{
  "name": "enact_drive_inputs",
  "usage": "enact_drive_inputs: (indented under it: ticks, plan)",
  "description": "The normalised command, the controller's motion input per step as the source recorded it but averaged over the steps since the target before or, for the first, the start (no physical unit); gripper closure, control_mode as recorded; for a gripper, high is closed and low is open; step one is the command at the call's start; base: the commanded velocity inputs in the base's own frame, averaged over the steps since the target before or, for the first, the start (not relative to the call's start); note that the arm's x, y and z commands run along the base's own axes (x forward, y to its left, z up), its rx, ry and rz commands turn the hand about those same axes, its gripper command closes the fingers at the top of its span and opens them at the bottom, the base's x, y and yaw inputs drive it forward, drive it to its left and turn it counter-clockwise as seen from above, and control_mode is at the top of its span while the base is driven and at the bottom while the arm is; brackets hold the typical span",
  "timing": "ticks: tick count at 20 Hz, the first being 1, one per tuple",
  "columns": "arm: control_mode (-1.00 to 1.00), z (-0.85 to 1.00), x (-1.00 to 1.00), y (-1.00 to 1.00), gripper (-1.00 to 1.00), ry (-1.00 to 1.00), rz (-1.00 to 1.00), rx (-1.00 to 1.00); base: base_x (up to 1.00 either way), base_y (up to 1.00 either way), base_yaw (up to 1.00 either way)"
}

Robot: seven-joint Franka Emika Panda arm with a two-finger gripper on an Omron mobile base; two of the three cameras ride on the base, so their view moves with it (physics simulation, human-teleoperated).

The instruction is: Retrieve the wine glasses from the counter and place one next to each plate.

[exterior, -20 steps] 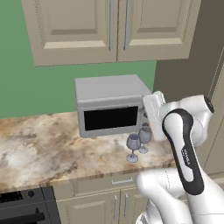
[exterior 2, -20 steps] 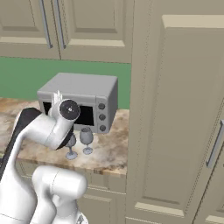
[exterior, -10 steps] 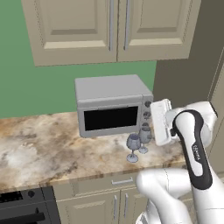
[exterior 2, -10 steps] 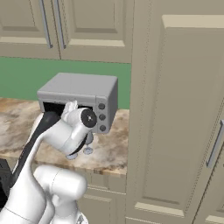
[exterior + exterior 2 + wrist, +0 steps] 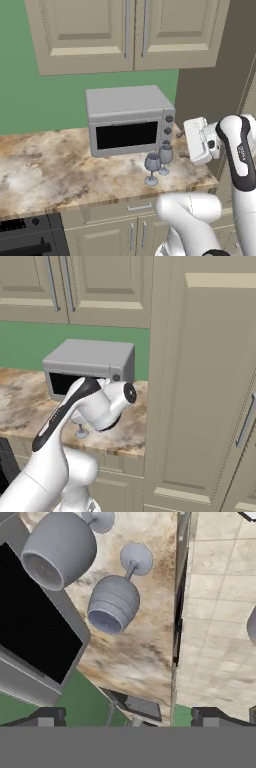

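Tool (image 5: pixel 129 714) spread wide, nothing between the tips, nothing held. In the left base view the tool (image 5: pixel 196 141) sits off to the right of the glasses, above the worktop's (image 5: pixel 55 167) right end, turned sideways toward them.

Nearest to the tool: wine glass (image 5: pixel 116 598), standing upright on the worktop, just ahead of the tips and apart from them; no contact. In the left base view this looks like the back glass, though which of the pair is closer I can't say for sure.

Next out: second wine glass (image 5: pixel 62 546), just beside the first, farther from the microwave (image 5: pixel 129 119). Both feet on the stone, neither lifted.

Beyond them: microwave front, then green wall and upper cabinets (image 5: pixel 127 32).

Progress, as judged: very early. No glass grasped, none moved off the worktop, no plates in sight here. Left: close on one glass, carry, set by a plate, repeat for the other.
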Motion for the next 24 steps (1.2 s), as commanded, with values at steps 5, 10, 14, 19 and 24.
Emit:
enact_drive_inputs:
  ticks: [5,10,14,19,24]
  plan:
    - [-1.00,-0.20,0.00,-0.11,-1.00,0.00,-0.23,0.03,0.00,0.00,0.00]
    - [-1.00,-0.22,0.00,0.00,-1.00,0.05,-0.27,0.00,0.00,0.00,0.00]
    - [-1.00,-0.31,0.00,-0.01,-1.00,0.18,-0.25,0.00,0.00,0.00,0.00]
    - [-1.00,-0.34,0.10,-0.06,-1.00,0.26,-0.15,0.06,0.00,0.00,0.00]
    - [-1.00,-0.33,0.07,-0.27,-1.00,0.17,-0.02,0.13,0.00,0.00,0.00]
